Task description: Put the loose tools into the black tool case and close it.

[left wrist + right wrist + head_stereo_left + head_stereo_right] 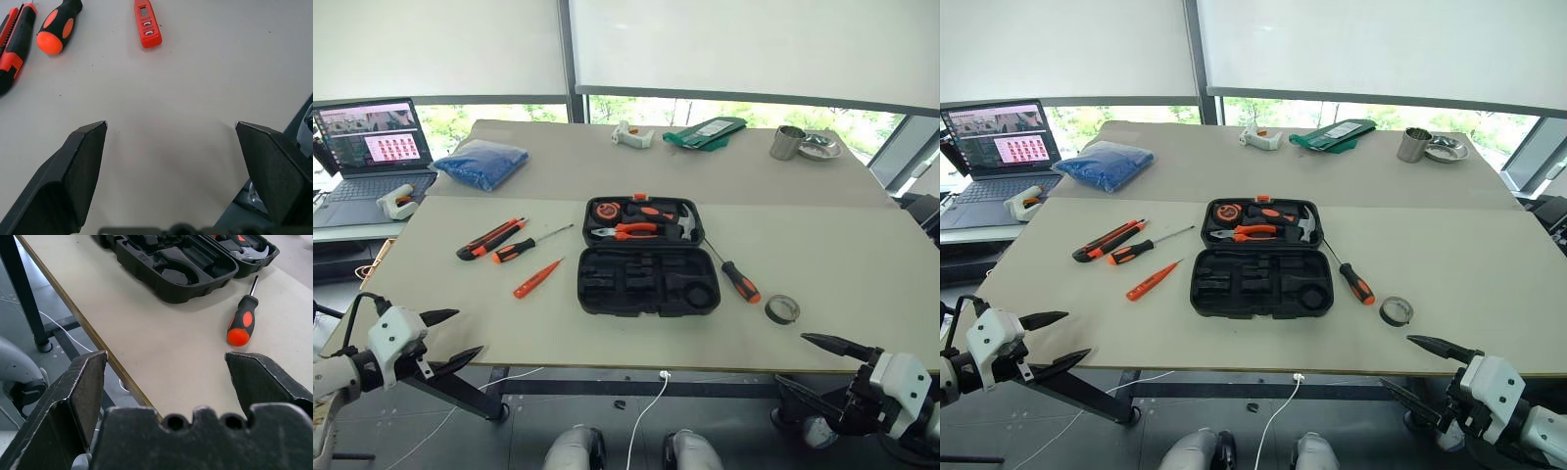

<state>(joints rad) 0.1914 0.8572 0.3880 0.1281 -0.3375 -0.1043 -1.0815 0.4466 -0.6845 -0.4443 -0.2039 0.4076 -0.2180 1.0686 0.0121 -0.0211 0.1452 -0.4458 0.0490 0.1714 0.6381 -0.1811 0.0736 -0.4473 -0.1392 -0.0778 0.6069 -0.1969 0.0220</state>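
Three screwdrivers (530, 243), one knife (489, 238) and one tape roll (782, 309) lie around one open case (648, 282); left tool (453, 339) and right tool (815, 366) gape empty.

Our left gripper (450, 338) hovers off near-left corner of table (862, 284), fingers spread wide, empty, pointing inward across near edge. Our right gripper (808, 365) hangs off near-right corner, just below near edge, fingers likewise wide apart, empty, angled inward. Both wrists low, roughly level.
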